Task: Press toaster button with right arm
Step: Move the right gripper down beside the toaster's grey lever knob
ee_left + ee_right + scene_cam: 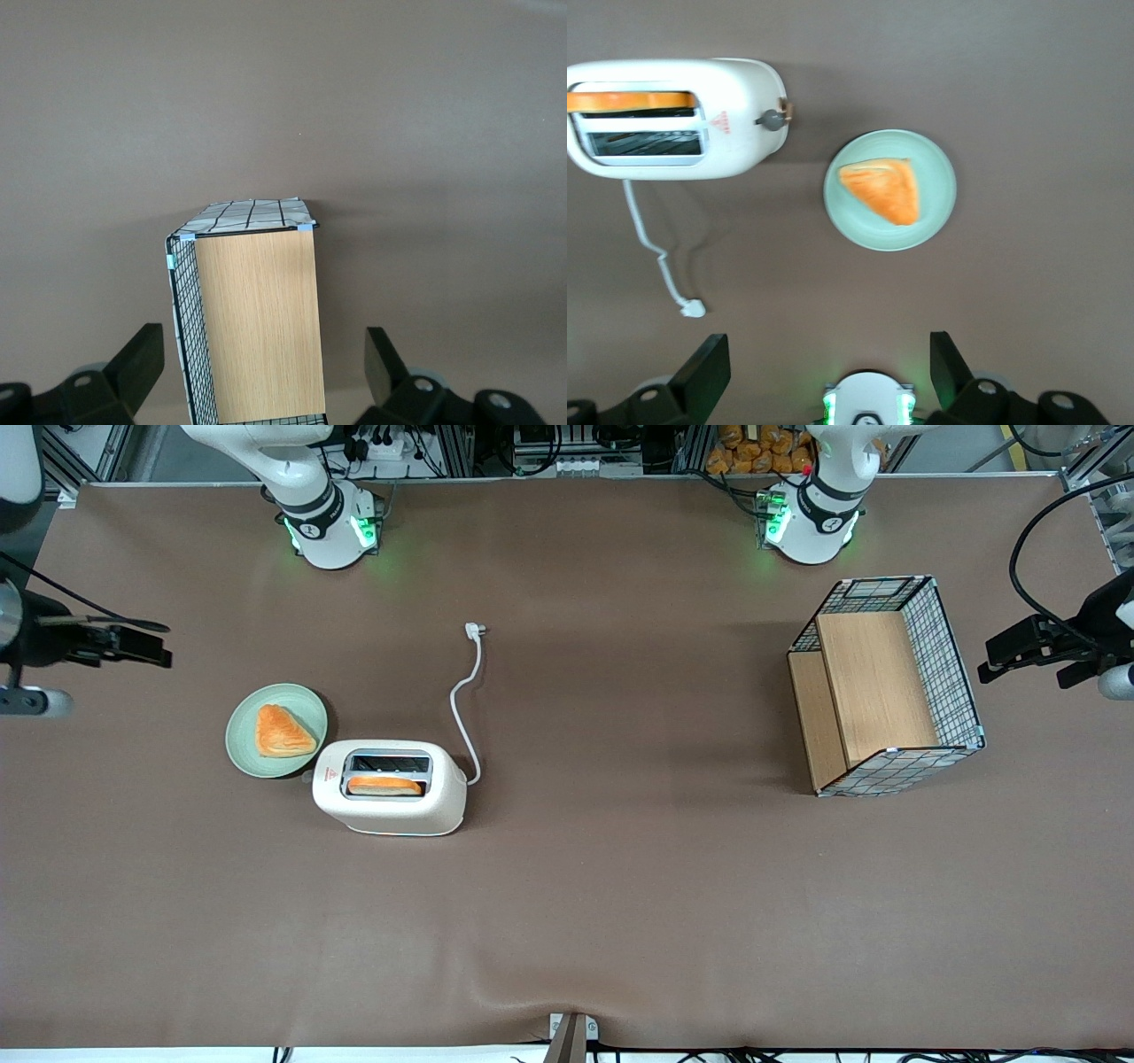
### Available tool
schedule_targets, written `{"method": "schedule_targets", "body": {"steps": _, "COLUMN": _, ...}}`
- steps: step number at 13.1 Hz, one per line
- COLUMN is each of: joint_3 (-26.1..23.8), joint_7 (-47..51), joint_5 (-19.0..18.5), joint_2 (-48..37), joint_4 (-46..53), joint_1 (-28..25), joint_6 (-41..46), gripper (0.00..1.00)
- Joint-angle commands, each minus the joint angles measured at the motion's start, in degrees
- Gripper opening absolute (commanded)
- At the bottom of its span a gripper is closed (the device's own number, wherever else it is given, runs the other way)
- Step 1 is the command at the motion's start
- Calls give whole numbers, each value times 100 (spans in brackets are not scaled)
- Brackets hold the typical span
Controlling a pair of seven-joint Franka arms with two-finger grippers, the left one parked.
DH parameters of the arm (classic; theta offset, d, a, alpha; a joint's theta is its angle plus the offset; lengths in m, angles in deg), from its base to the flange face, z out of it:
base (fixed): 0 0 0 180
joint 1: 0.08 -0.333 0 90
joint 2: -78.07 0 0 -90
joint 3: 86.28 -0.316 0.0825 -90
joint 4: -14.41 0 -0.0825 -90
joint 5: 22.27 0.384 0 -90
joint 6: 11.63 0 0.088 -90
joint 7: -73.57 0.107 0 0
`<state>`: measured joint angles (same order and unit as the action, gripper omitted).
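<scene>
While the right arm's gripper (pixel 830 376) is hanging high over the worktop (pixel 620 886) with fingers (pixel 704 367) spread and empty, the toaster button (pixel 772 119) is jutting toward the plate (pixel 939 168); closing first should help a clean downward press.

Cream toaster (pixel 390 788), grey toaster button (pixel 772 119), green plate (pixel 244 731).

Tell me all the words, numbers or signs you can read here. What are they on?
No readable words or numbers.
Red triangle sign on the toaster, beside its button: any lettering is too small to read.
The claw, open, hangs high above the table, touching nothing.
</scene>
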<state>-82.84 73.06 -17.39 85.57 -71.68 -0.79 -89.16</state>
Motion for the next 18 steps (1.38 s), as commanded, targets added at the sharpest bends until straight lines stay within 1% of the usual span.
{"method": "schedule_targets", "body": {"steps": 1, "joint_3": 17, "joint_7": 24, "joint_5": 434, "joint_2": 427, "joint_4": 66, "joint_1": 167, "joint_6": 63, "gripper": 100}}
{"method": "schedule_targets", "body": {"steps": 3, "joint_3": 17, "joint_7": -11, "joint_5": 846, "joint_2": 594, "joint_4": -161, "joint_1": 308, "joint_6": -68, "gripper": 100}}
{"method": "schedule_targets", "body": {"steps": 4, "joint_3": 17, "joint_7": -177, "joint_5": 1040, "joint_2": 595, "joint_4": -441, "joint_1": 335, "joint_6": -286, "gripper": 100}}
{"method": "schedule_targets", "body": {"steps": 5, "joint_3": 17, "joint_7": -326, "joint_5": 1146, "joint_2": 595, "joint_4": -687, "joint_1": 344, "joint_6": -523, "gripper": 100}}
{"method": "schedule_targets", "body": {"steps": 7, "joint_3": 17, "joint_7": -398, "joint_5": 1497, "joint_2": 621, "joint_4": -1119, "joint_1": 335, "joint_6": -902, "gripper": 100}}
{"method": "schedule_targets", "body": {"steps": 8, "joint_3": 17, "joint_7": -398, "joint_5": 1629, "joint_2": 726, "joint_4": -1225, "joint_1": 326, "joint_6": -982, "gripper": 94}}
{"method": "schedule_targets", "body": {"steps": 9, "joint_3": 17, "joint_7": -407, "joint_5": 1839, "joint_2": 883, "joint_4": -1243, "joint_1": 326, "joint_6": -1043, "gripper": 81}}
{"method": "schedule_targets", "body": {"steps": 10, "joint_3": 17, "joint_7": -450, "joint_5": 2102, "joint_2": 1076, "joint_4": -1235, "joint_1": 344, "joint_6": -1105, "gripper": 64}}
{"method": "schedule_targets", "body": {"steps": 11, "joint_3": 17, "joint_7": -547, "joint_5": 2262, "joint_2": 1191, "joint_4": -1235, "joint_1": 335, "joint_6": -1271, "gripper": 45}}
{"method": "schedule_targets", "body": {"steps": 12, "joint_3": 17, "joint_7": -661, "joint_5": 2281, "joint_2": 1288, "joint_4": -1235, "joint_1": 309, "joint_6": -1455, "gripper": 28}}
{"method": "schedule_targets", "body": {"steps": 13, "joint_3": 8, "joint_7": -775, "joint_5": 2298, "joint_2": 1394, "joint_4": -1235, "joint_1": 300, "joint_6": -1596, "gripper": 21}}
{"method": "schedule_targets", "body": {"steps": 18, "joint_3": 8, "joint_7": -1005, "joint_5": 2412, "joint_2": 1570, "joint_4": -1200, "joint_1": 282, "joint_6": -1948, "gripper": 22}}
